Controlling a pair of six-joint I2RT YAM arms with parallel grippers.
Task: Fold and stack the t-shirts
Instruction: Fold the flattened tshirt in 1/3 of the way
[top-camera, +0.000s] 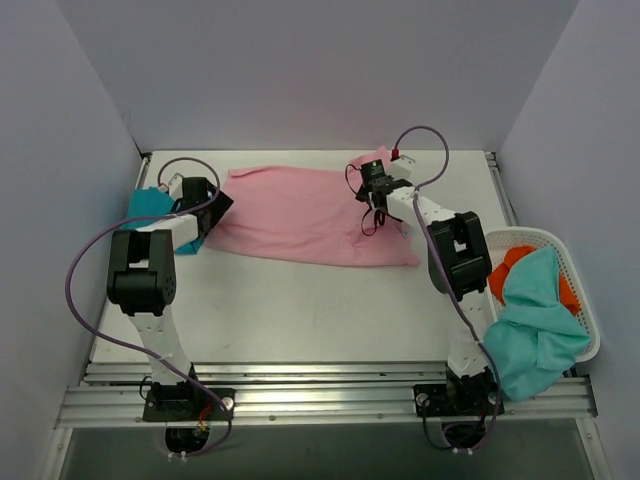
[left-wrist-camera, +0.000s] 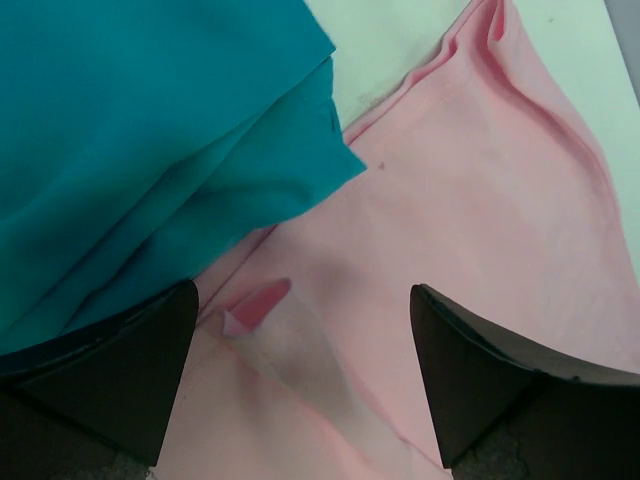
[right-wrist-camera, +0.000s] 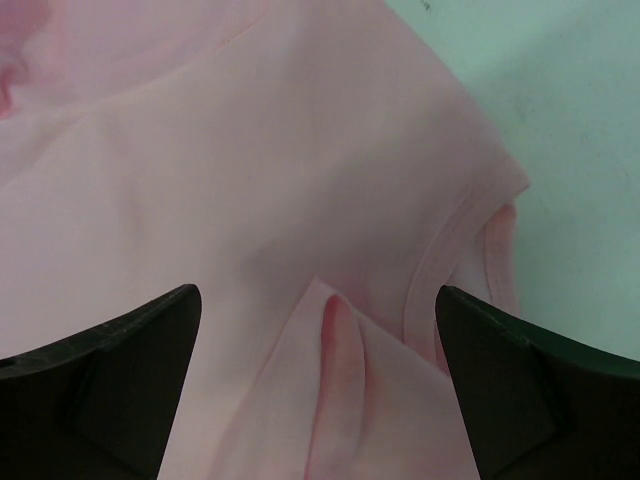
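A light pink t-shirt (top-camera: 300, 215) lies spread across the far middle of the table, also filling the left wrist view (left-wrist-camera: 470, 200) and right wrist view (right-wrist-camera: 230, 150). A teal-blue t-shirt (top-camera: 152, 205) lies bunched at the far left, its edge overlapping the pink one (left-wrist-camera: 130, 150). My left gripper (top-camera: 215, 205) hovers open over the pink shirt's left end (left-wrist-camera: 300, 380), a small raised fold between its fingers (left-wrist-camera: 120, 370). My right gripper (top-camera: 375, 180) stands open over the shirt's right end near the collar (right-wrist-camera: 315, 390), a pinched-up fold between the fingers (right-wrist-camera: 530, 390).
A white lattice basket (top-camera: 582, 290) sits at the right edge, holding a mint-green garment (top-camera: 535, 330) and an orange one (top-camera: 505, 270). White walls enclose the table on three sides. An aluminium rail (top-camera: 320, 395) runs along the near edge.
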